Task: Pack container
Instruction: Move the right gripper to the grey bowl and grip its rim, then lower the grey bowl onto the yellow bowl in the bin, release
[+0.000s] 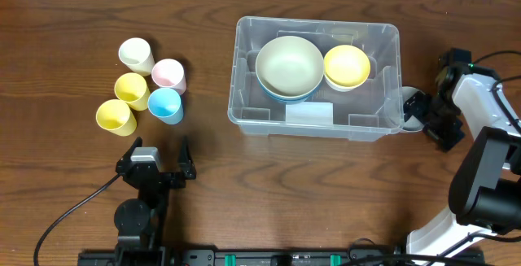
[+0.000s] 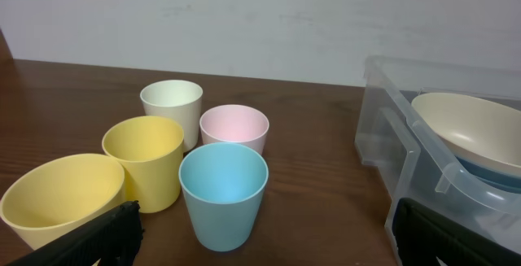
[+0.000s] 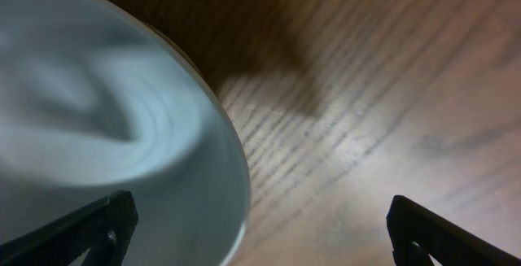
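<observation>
No legible text, brand, number or sign appears in any of the three views. The container (image 1: 241, 79) carries a pale rectangular patch (image 1: 309, 113) at its near wall. At this resolution no characters can be made out on it.

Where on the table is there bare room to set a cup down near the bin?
The table is bare between the cups and the container, and in front of the container. Crowded: the cup cluster, and the container's right end, where the right gripper sits by a pale bowl.
</observation>
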Robot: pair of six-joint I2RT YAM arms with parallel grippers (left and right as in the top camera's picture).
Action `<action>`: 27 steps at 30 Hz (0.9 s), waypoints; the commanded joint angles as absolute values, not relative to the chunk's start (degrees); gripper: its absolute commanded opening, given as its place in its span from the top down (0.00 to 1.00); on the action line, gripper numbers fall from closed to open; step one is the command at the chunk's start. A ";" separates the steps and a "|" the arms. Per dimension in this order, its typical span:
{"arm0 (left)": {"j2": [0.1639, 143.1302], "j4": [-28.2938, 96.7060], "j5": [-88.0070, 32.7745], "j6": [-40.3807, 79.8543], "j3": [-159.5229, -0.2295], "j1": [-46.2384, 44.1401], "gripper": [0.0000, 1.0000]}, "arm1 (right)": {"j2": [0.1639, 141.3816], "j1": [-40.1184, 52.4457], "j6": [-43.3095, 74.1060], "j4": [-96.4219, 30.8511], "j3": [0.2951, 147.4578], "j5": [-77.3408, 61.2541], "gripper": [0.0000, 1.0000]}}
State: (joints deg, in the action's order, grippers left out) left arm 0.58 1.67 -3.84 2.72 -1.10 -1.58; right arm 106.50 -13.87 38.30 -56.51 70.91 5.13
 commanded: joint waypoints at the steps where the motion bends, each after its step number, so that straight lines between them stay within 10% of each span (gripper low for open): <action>1: 0.23 3.79 -4.21 1.76 -0.25 -1.30 0.02 | 106.83 -14.17 37.89 -54.43 69.23 4.43 0.01; 6: 0.23 3.79 -4.21 1.76 -0.25 -1.30 0.02 | 106.83 -14.98 39.40 -49.98 67.18 4.47 0.06; 20: 0.23 3.79 -4.21 1.76 -0.25 -1.30 0.02 | 106.83 -20.45 41.95 -45.74 65.14 1.78 0.95; 27: 0.23 3.79 -4.21 1.76 -0.25 -1.30 0.02 | 106.74 -25.12 41.76 -44.84 66.00 -0.95 0.99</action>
